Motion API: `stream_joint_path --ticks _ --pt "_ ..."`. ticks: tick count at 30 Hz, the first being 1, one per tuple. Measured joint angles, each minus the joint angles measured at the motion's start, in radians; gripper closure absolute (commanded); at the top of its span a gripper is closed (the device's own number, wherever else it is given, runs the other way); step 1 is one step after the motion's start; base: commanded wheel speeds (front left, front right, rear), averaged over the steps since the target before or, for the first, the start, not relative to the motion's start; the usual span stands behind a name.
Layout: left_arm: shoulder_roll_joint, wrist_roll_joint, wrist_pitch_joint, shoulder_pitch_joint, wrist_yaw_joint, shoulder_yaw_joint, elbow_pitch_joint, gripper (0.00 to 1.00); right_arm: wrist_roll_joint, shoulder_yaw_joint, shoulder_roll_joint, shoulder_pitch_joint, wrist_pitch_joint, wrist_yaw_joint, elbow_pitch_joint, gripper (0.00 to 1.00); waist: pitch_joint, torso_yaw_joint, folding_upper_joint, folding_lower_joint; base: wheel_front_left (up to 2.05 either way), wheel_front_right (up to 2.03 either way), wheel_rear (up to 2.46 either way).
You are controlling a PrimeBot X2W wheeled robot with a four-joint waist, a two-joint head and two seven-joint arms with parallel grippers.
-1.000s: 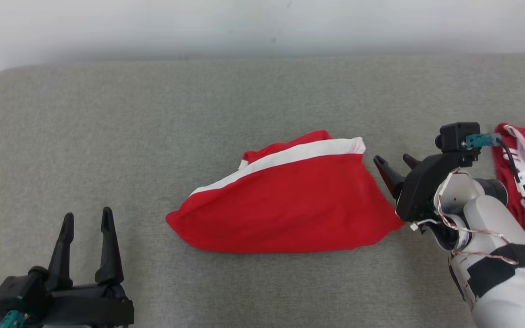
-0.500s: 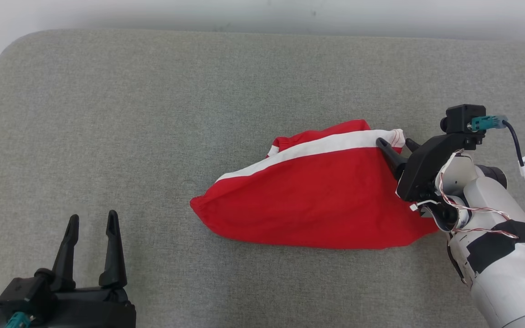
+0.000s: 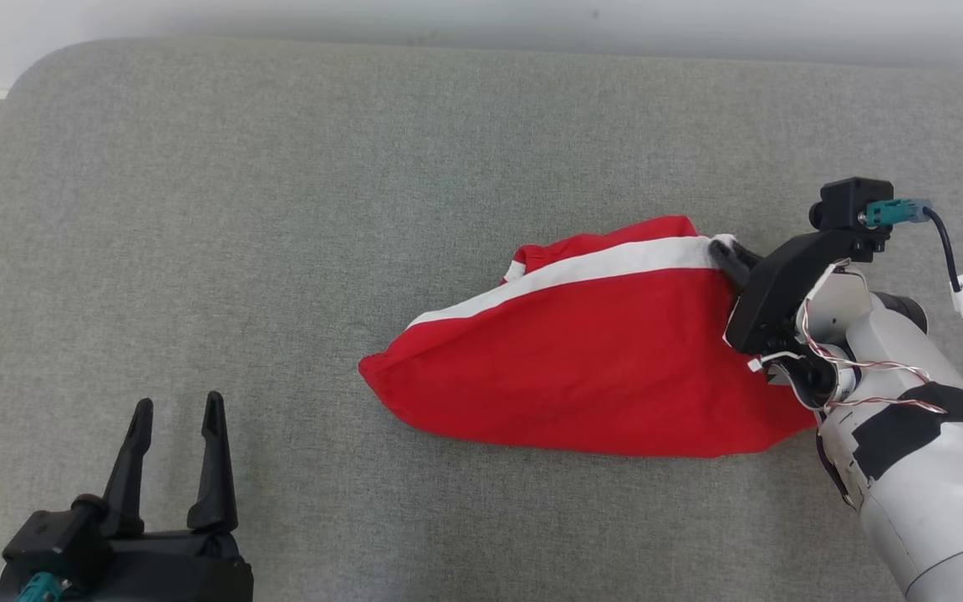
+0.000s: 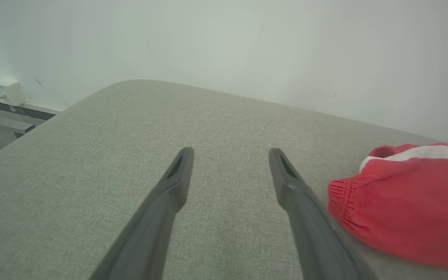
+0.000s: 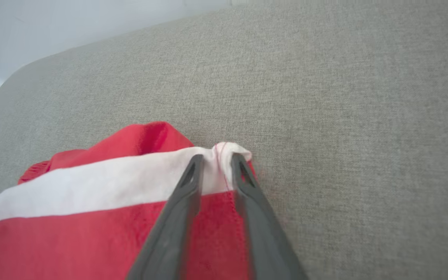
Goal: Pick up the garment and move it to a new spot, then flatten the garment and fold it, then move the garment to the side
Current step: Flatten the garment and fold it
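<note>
Grey woven padding (image 3: 264,217) covers the whole work surface, with a plain pale wall (image 4: 224,39) behind it, nothing fancy. Starting at the right gripper (image 5: 218,160): its two dark fingers sit narrow with the far right corner of the garment (image 3: 590,368) pinched between them, right where the white band (image 5: 91,190) ends. You can see the cloth bunch into a little nub between the tips. I'd call this the very first step, the pick-up. The pinch looks made, but the lift isn't, since the rest of the cloth lies flat on the padding. My guess for the next move is straight up and then across to a new spot. It has to go high enough that the hanging body doesn't drag, and gently, because one thin corner is all it's holding. The garment itself sits right of centre on the surface, its right end up against the right arm. It's bright red and soft-looking, lying as a rough wedge that tapers to the left. The band runs along its far edge, and a bit of red opening pokes out behind that. Its left tip ends in a gathered, ribbed hem (image 4: 340,196). Way off at the lower left, the left gripper (image 3: 179,403) has its fingers spread wide with nothing between them, well apart from the cloth.
</note>
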Motion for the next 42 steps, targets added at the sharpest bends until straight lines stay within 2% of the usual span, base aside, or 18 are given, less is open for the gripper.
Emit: stream_joint_path --ticks 7,12,17,23,26,29,36,37,38,42 --pt "-0.002 0.002 0.0 -0.006 -0.004 0.017 0.008 0.0 0.024 0.051 -0.024 -0.006 -0.044 0.0 -0.017 1.0 0.002 -0.015 0.0 0.0001 0.0 0.0 0.0" --pt "-0.004 0.002 0.0 -0.007 -0.006 0.025 0.022 0.0 0.101 0.055 -0.047 0.067 -0.089 0.0 -0.1 1.0 -0.025 -0.025 0.0 -0.0001 0.0 0.0 0.0" --pt "-0.004 0.002 0.0 0.009 -0.006 0.042 0.031 0.0 0.173 0.067 -0.105 0.226 -0.095 0.0 -0.283 1.0 -0.062 -0.043 0.0 -0.0002 0.0 0.0 0.0" --pt "-0.005 0.002 0.0 0.044 -0.003 0.068 0.025 0.0 0.217 0.059 -0.183 0.476 -0.029 0.0 -0.552 1.0 -0.102 -0.08 -0.0001 -0.0003 0.0 0.0 0.0" --pt "-0.005 0.002 0.0 0.059 0.002 0.077 0.019 0.0 0.195 0.029 -0.204 0.586 0.023 0.0 -0.644 1.0 -0.117 -0.102 0.0 -0.0002 0.0 0.0 0.0" --pt "-0.005 0.001 0.0 0.069 0.004 0.081 0.018 0.0 0.169 -0.036 -0.193 0.663 0.06 0.0 -0.702 1.0 -0.132 -0.122 -0.0001 -0.0003 0.0 0.0 0.0" --pt "-0.005 -0.005 0.0 0.08 0.011 0.067 0.019 0.0 0.018 -0.142 -0.144 0.76 0.144 0.0 -0.728 1.0 -0.158 -0.139 -0.0001 -0.0003 0.0 0.0 0.0" --pt "-0.005 -0.007 0.0 0.081 0.011 0.064 0.02 0.0 -0.018 -0.157 -0.136 0.77 0.152 0.0 -0.728 0.08 -0.161 -0.139 -0.0001 -0.0003 0.0 0.0 0.0" --pt "-0.005 -0.008 0.0 0.081 0.011 0.062 0.021 0.0 -0.048 -0.174 -0.127 0.777 0.158 0.0 -0.731 0.0 -0.164 -0.137 -0.0001 -0.0002 0.0 0.0 0.0" --pt "-0.006 -0.008 0.0 0.088 0.011 0.055 0.027 0.0 -0.119 -0.233 -0.063 0.804 0.183 0.0 -0.753 0.0 -0.177 -0.129 -0.0001 -0.0003 0.0 0.0 0.0"
